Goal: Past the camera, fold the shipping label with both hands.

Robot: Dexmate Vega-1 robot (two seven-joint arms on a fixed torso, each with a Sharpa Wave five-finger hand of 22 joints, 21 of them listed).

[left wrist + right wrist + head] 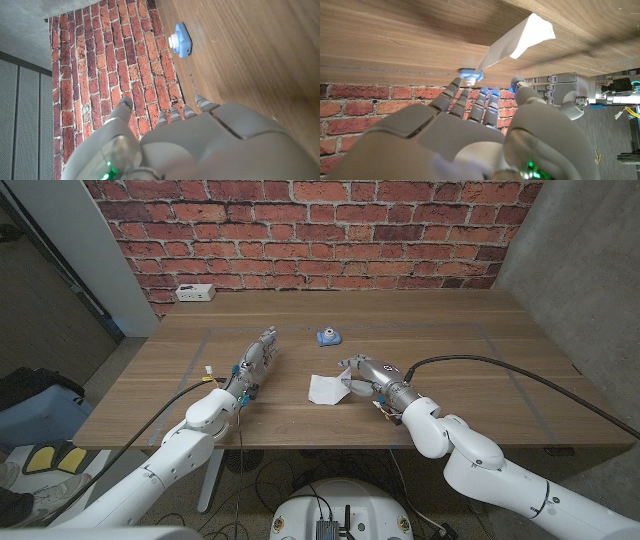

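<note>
Head view: the wooden table (470, 380) carries everything, so start there and work down in size. The right hand (365, 373) lies just right of centre with the white shipping label (326, 388) at its nine o'clock, the paper's right edge touching or under the fingertips. In the right wrist view the label (520, 39) is partly lifted off the wood and already creased; whether the fingers actually pinch it or only touch it I cannot tell. The left hand (256, 362) stands well apart from the label, at its nine o'clock, fingers straight and together-ish, holding nothing, pointing toward twelve.

The small blue camera (329, 336) sits at twelve o'clock from the label, and a white power strip (194, 293) lies at the table's far left corner.

My judgement: the fold is begun but one-handed so far. The next move calls for the right hand to close on the label, while the left stays where it is. The paper is light and may slide.

Containers: none on the table that I can make out.
</note>
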